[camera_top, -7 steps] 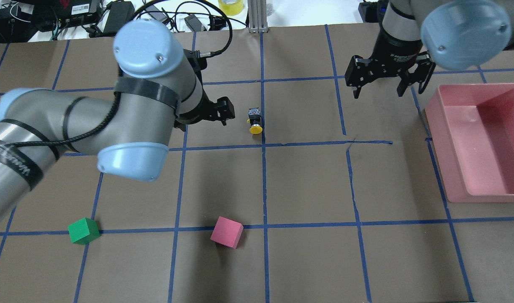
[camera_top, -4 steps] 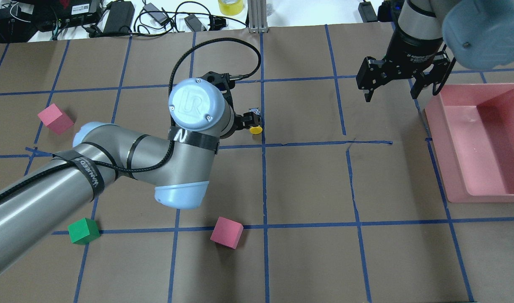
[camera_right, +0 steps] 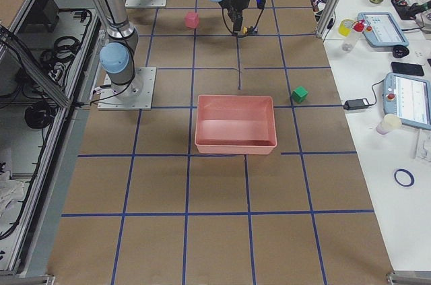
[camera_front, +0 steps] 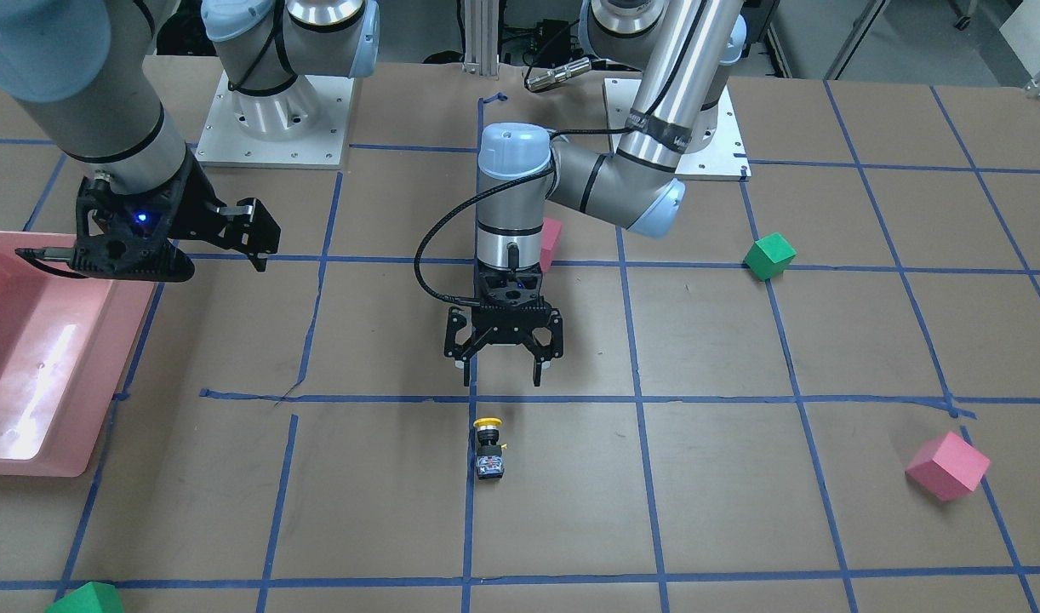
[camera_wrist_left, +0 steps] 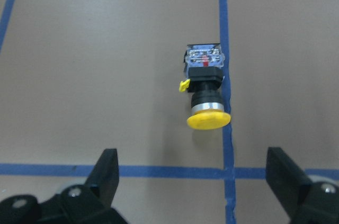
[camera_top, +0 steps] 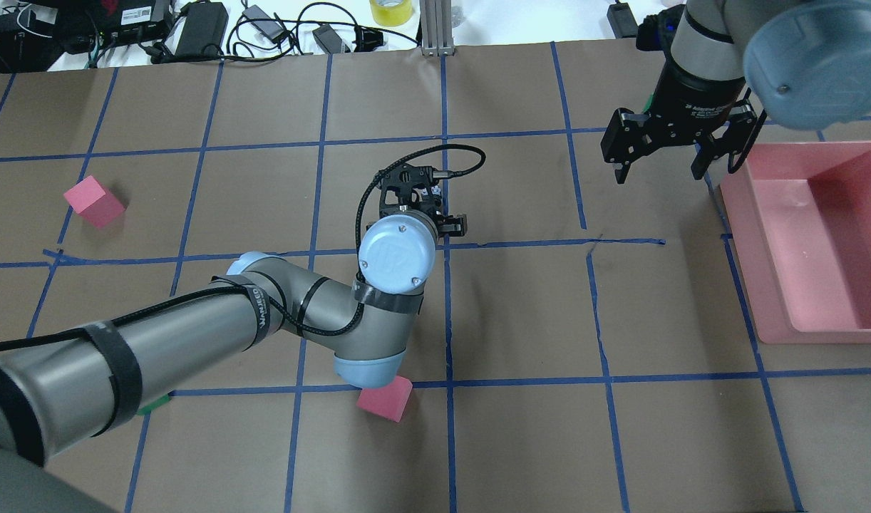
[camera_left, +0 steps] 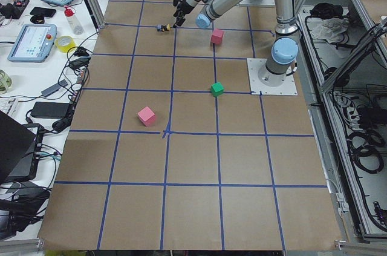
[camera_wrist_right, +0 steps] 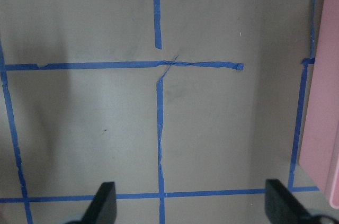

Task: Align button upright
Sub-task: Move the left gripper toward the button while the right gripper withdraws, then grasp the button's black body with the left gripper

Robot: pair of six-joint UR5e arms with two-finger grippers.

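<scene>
Yellow cap toward the robot and silvery base away from it, the button (camera_front: 488, 447) lies on its side on the brown paper surface (camera_front: 741, 511), along a blue tape line (camera_front: 468, 528). The left end effector (camera_front: 502, 379) hovers just short of the cap with its fingers (camera_wrist_left: 106, 168) spread wide and nothing between them, so the approach seems to be the step in hand; the right end effector (camera_top: 658, 173), also spread apart, hangs near the pink bin (camera_top: 745, 256), well away. The next move probably calls for closing on the black body and tipping the base down.
</scene>
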